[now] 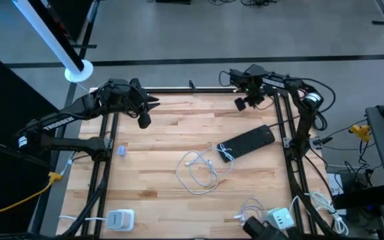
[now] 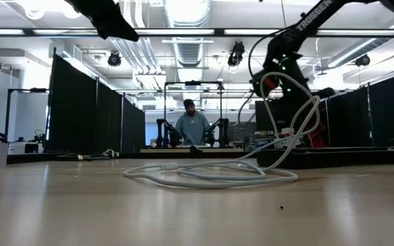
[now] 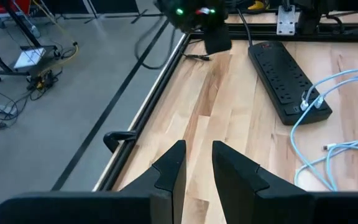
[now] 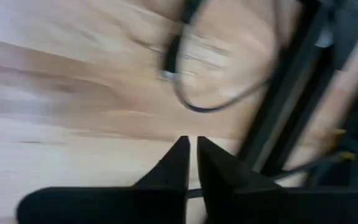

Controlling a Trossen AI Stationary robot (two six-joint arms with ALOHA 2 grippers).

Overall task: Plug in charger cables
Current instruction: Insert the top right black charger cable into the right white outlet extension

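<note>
A white charger cable (image 1: 199, 172) lies in loose loops at the table's middle. One end rests at the near end of the black power strip (image 1: 247, 141), where plugs (image 3: 309, 102) sit on it. A loose plug (image 3: 329, 147) lies on the wood. The low view shows the same loops (image 2: 211, 175). A thin black cable (image 4: 185, 93) shows blurred under my right gripper. My left gripper (image 3: 197, 158) hovers over the far-left table, narrowly open and empty. My right gripper (image 4: 192, 146) hangs over the far-right corner, shut and empty.
One white charger block (image 1: 120, 219) sits at the near left edge and another (image 1: 280, 217) at the near right, with white cords. A small blue object (image 1: 121, 150) lies left of centre. A yellow cable (image 1: 19, 200) runs off-table. A person (image 2: 192, 126) stands far behind.
</note>
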